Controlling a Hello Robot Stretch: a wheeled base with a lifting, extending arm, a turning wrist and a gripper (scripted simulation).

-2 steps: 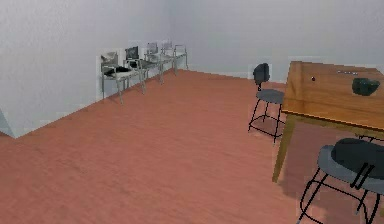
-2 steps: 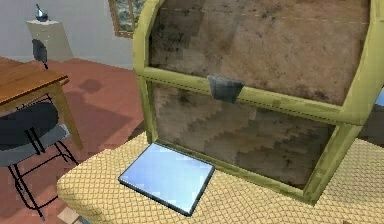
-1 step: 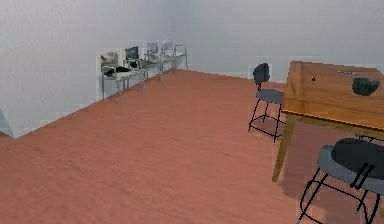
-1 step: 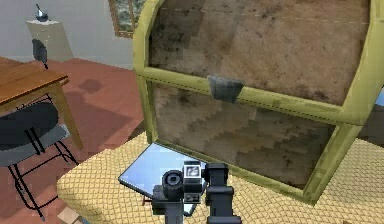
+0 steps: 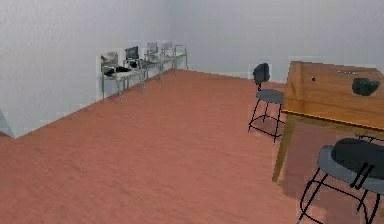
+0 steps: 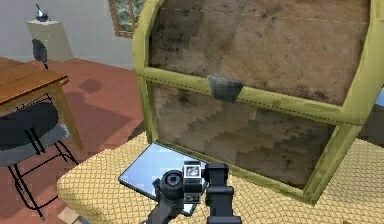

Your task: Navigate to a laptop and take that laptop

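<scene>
Forward view: a row of metal chairs (image 5: pixel 140 62) stands along the left wall on a red-brown floor (image 5: pixel 150 150). A dark chair (image 5: pixel 266 95) sits just beside the left edge of the wooden table (image 5: pixel 320 100). A dark lump (image 5: pixel 365 87) lies near the table's right edge, too small to name. Another dark chair (image 5: pixel 345 165) stands at the table's near edge.

Arm side view: a small statue on a pale pedestal (image 6: pixel 42 40) is at far left, with the table corner and a dark chair below it. A framed picture (image 6: pixel 125 15) hangs on the wall. The laptop (image 6: pixel 150 165), a closed, flat silver-blue slab, lies near the left edge of a yellow patterned surface (image 6: pixel 95 182), just in front of the left corner of the big chest (image 6: pixel 260 80). The gripper (image 6: pixel 168 205) is at the laptop's near edge; contact is unclear, and I cannot tell whether it holds anything. The dark arm (image 6: pixel 222 205) rises from the bottom edge. The chest covers the surface's back.
</scene>
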